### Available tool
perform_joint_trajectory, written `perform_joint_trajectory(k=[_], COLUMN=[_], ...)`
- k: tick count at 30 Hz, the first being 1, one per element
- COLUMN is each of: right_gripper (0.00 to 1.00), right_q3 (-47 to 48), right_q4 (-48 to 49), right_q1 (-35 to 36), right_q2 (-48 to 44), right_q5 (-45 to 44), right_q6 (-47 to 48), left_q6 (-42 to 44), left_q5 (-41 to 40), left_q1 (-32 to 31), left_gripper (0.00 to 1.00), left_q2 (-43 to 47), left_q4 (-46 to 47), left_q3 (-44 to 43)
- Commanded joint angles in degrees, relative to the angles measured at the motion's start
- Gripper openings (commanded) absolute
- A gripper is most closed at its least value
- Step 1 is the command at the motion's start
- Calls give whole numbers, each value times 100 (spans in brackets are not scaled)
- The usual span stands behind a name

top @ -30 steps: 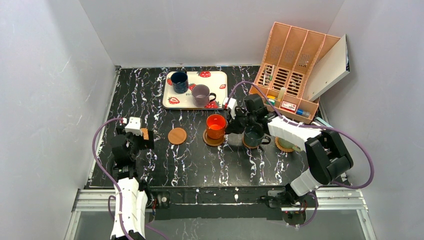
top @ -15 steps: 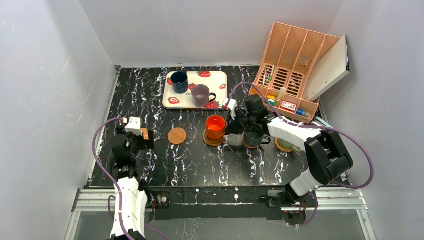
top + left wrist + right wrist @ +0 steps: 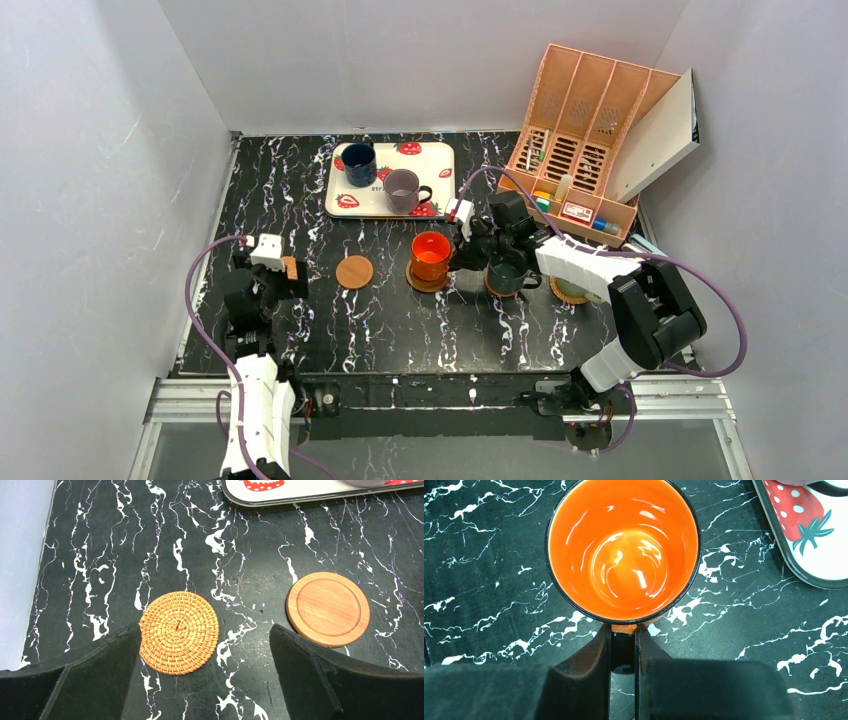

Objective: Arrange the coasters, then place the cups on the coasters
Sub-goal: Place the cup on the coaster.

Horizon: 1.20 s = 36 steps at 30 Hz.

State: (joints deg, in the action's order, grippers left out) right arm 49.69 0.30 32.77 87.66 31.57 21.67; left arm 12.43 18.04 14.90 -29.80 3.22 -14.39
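The orange-red cup (image 3: 432, 252) (image 3: 623, 550) stands over a brown coaster (image 3: 424, 282). My right gripper (image 3: 462, 256) (image 3: 623, 636) is shut on its dark handle. To its right a dark grey-green cup (image 3: 508, 271) sits on a coaster, and another coaster (image 3: 570, 292) peeks out from under the right arm. A navy cup (image 3: 359, 163) and a mauve cup (image 3: 402, 190) stand on the tray (image 3: 436, 160). My left gripper (image 3: 272, 284) (image 3: 205, 634) hangs open above a woven coaster (image 3: 179, 632) (image 3: 290, 267). A smooth coaster (image 3: 328, 608) (image 3: 354, 271) lies to its right.
A peach file organizer (image 3: 585, 130) with small items stands at the back right, with a white board (image 3: 660, 135) leaning on it. Grey walls enclose the black marbled table (image 3: 400, 330) on three sides.
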Motion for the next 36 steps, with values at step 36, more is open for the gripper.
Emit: perform_joint_trajectory(k=[36], right_gripper=[1], right_q3=[-4], right_q4=[665], right_q1=[154], right_q2=[85], right_q5=[168], right_q6=[180], left_q6=[67], left_q5=[63], left_q1=[22], left_gripper=[98], left_q2=[4], left_q4=[100], left_q3=[86])
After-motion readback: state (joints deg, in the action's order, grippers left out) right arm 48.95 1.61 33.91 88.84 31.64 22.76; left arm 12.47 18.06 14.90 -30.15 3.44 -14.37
